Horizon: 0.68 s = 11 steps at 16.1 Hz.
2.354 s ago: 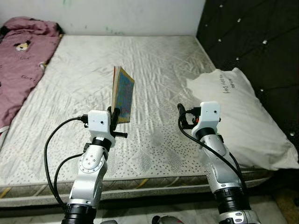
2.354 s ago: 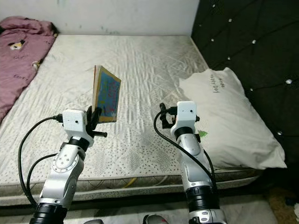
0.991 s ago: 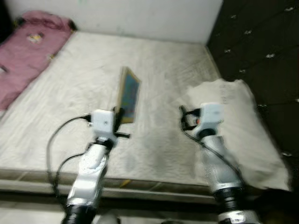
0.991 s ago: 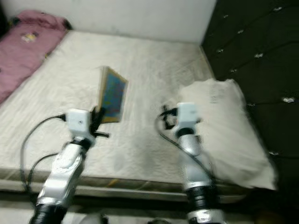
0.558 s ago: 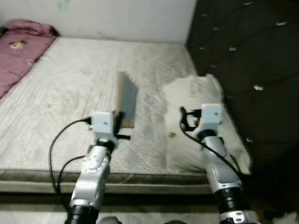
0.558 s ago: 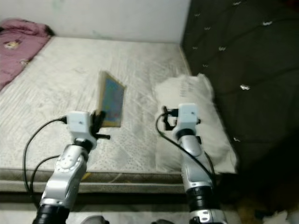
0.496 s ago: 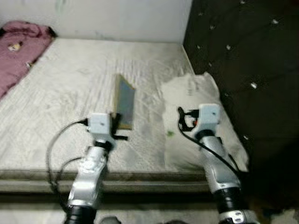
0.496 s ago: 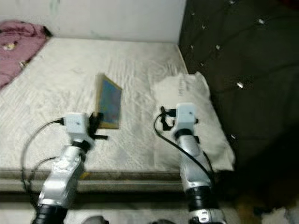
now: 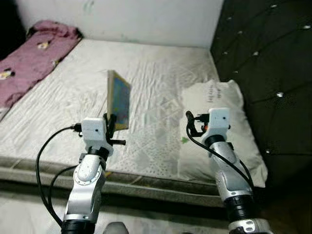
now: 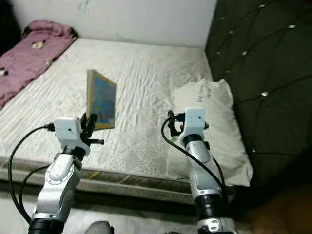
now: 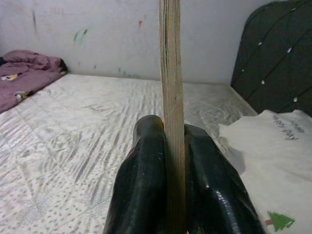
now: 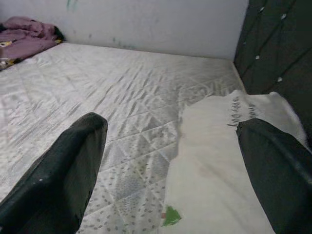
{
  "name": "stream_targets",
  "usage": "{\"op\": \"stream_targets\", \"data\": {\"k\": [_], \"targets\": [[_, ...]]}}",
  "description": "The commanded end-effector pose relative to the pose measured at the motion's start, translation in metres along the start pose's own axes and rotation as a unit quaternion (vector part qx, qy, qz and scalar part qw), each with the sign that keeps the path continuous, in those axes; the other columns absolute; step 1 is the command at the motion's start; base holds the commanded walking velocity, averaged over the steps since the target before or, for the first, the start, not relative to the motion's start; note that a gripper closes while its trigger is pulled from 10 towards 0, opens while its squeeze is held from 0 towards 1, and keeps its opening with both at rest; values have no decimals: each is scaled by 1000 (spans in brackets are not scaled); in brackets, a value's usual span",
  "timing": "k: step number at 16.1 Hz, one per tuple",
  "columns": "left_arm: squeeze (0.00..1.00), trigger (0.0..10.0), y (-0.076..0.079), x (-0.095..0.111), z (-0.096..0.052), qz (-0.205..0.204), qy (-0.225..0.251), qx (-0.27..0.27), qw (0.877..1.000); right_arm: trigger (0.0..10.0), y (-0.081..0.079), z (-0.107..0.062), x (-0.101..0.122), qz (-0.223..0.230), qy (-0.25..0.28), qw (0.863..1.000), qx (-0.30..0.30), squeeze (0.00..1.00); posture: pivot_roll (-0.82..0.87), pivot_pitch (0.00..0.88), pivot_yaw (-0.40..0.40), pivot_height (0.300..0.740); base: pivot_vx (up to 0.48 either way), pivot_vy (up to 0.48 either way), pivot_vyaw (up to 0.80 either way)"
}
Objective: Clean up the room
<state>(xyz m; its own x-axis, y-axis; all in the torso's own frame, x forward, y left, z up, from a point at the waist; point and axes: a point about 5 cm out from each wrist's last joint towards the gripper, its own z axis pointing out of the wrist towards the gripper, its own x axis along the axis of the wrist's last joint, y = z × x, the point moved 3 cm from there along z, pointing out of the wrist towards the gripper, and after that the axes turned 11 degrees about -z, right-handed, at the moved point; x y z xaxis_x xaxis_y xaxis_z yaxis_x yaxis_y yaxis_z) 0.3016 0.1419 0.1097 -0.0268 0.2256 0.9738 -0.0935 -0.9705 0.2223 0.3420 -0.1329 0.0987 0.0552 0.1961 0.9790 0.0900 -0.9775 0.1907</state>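
Head views: my left gripper (image 9: 113,123) holds a thin picture book (image 9: 118,99) upright by its lower edge, above the bare mattress (image 9: 146,73). My right gripper (image 10: 170,123) hangs empty beside the white pillow (image 10: 214,126); pink blanket (image 9: 34,53) far left.

Left wrist: fingers (image 11: 144,190) pinched on the book's edge.

Right wrist: fingers (image 12: 68,170) spread wide; a green tree printed on the pillow.

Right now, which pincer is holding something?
The left pincer: its fingers are clamped on the thin colourful book, held upright. The right pincer is open, empty.

Pillow (image 9: 222,129) lies right on mattress (image 9: 146,87), blanket (image 9: 34,58) far left.
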Motion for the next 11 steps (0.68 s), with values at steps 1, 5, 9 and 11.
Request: {"op": "stream_targets", "data": {"k": [1, 5, 9, 11], "targets": [[0, 10000, -1, 9, 1, 11, 13, 3, 1000, 10000, 0, 3, 4, -2, 7, 1000, 3, 0, 88, 0, -35, 740, 0, 0, 0], [0, 10000, -1, 9, 1, -15, 13, -17, 1000, 10000, 0, 3, 1, 5, -3, 1000, 1, 0, 100, 0, -34, 740, 0, 0, -200], [0, 10000, -1, 10, -3, -15, 13, -5, 1000, 10000, -3, 1, 2, 6, -1, 1000, 4, 0, 110, 0, -40, 740, 0, 0, -800], [0, 10000, 1, 9, -5, -23, 7, -7, 1000, 10000, -4, 0, 0, 9, -4, 1000, 6, 0, 116, 0, -42, 740, 0, 0, -800]]}}
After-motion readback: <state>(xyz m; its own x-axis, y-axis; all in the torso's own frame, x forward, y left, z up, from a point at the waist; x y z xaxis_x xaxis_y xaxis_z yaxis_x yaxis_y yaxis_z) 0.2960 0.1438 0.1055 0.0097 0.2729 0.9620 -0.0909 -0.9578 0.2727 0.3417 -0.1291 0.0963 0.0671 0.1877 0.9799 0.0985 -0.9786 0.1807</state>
